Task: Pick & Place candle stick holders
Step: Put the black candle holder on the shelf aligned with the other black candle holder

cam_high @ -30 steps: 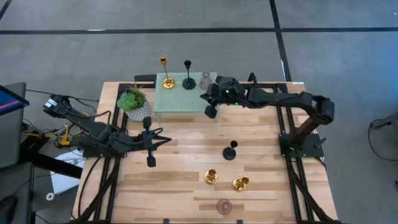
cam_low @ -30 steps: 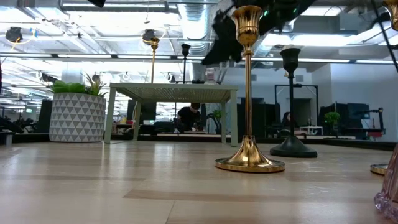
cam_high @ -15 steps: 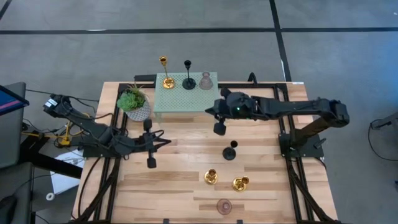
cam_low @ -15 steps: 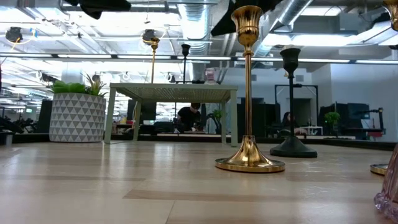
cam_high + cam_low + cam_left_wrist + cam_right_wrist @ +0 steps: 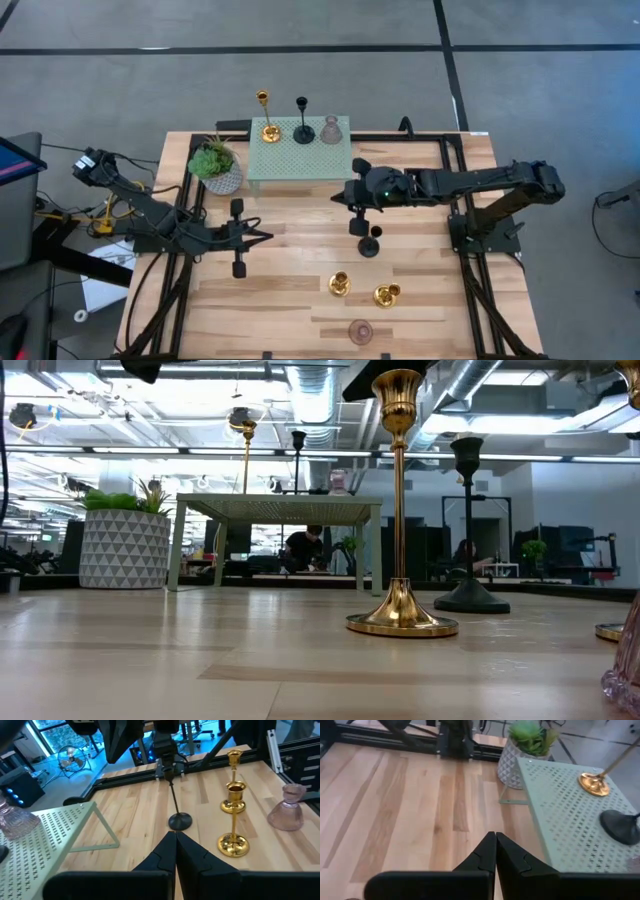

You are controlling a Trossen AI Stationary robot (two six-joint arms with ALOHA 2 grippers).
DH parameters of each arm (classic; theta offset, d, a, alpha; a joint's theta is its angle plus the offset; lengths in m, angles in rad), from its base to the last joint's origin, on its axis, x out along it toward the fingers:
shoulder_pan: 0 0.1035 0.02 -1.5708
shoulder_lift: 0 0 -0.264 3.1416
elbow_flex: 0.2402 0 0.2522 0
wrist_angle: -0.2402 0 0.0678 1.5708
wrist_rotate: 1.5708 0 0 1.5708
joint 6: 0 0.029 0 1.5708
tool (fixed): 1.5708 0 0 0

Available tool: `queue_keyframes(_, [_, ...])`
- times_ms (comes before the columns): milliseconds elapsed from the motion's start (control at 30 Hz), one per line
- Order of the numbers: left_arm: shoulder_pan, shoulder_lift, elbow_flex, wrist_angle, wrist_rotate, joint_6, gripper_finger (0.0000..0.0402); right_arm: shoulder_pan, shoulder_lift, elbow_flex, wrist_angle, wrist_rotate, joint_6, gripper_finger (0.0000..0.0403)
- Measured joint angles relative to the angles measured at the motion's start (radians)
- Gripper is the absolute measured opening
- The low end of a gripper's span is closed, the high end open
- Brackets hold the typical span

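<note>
On the pale green perforated stand (image 5: 298, 158) at the far side stand a gold holder (image 5: 266, 130), a black one (image 5: 303, 132) and a pink one (image 5: 331, 130). On the wooden table stand a black holder (image 5: 371, 244), two gold ones (image 5: 340, 285) (image 5: 386, 295) and a pink one (image 5: 360, 332). My right gripper (image 5: 360, 227) is shut and empty, in the air just left of the table's black holder. My left gripper (image 5: 240, 268) is shut and empty over the table's left half. The low view shows the black holder's cup (image 5: 467, 450) free.
A potted green plant (image 5: 218, 166) in a white patterned pot stands left of the stand. Bare wood lies between my two grippers and along the table's left and near side. The table's holders cluster in its right near quarter.
My right gripper has moved from the stand's right corner toward the table's near edge and a little right, ending beside the table's black holder. My left gripper has drifted slightly toward the near edge. No holder has moved.
</note>
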Motion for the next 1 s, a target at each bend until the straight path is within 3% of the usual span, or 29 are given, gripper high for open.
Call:
queue_keyframes(267, [-0.012,0.0,0.0,0.006,0.0,0.001,0.0006,0.063,-0.019,-0.001,-0.04,0.003,0.0,0.0])
queue_keyframes(467, [-0.012,0.0,0.0,0.006,0.0,0.001,0.0006,0.11,-0.071,-0.022,-0.033,0.062,0.004,0.0])
queue_keyframes(1000, [-0.012,0.001,-0.001,0.006,-0.001,0.002,0.0007,0.219,-0.293,-0.377,0.168,0.067,0.107,0.0])
